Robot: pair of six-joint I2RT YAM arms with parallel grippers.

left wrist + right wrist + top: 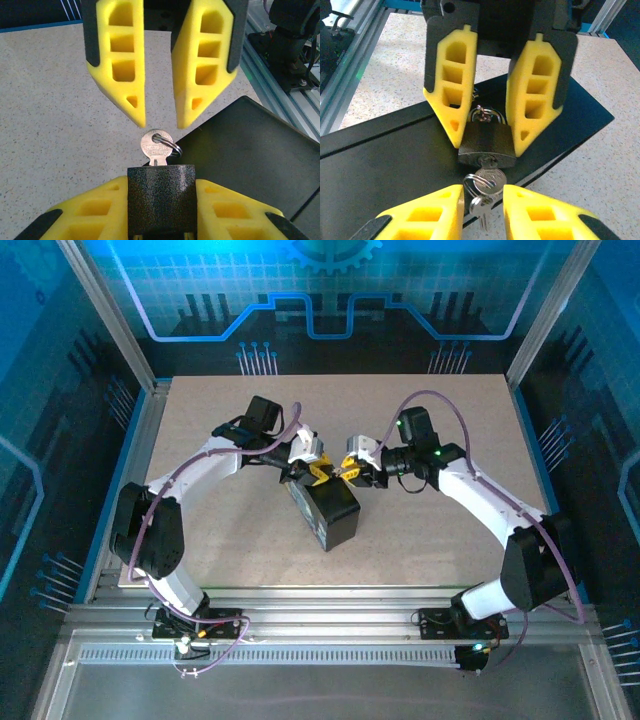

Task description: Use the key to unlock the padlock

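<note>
At frame bottom, the left end effector clamps the padlock. The right end effector, slightly open, hovers above the key. Speckled surface, blue walls.

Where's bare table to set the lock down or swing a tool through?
Bare table along the far edge, and near patches either side of the black box: one bordered by the left arm, one by the right arm. Crowded at centre, where the left tool holds the padlock and the right tool faces the key.
</note>
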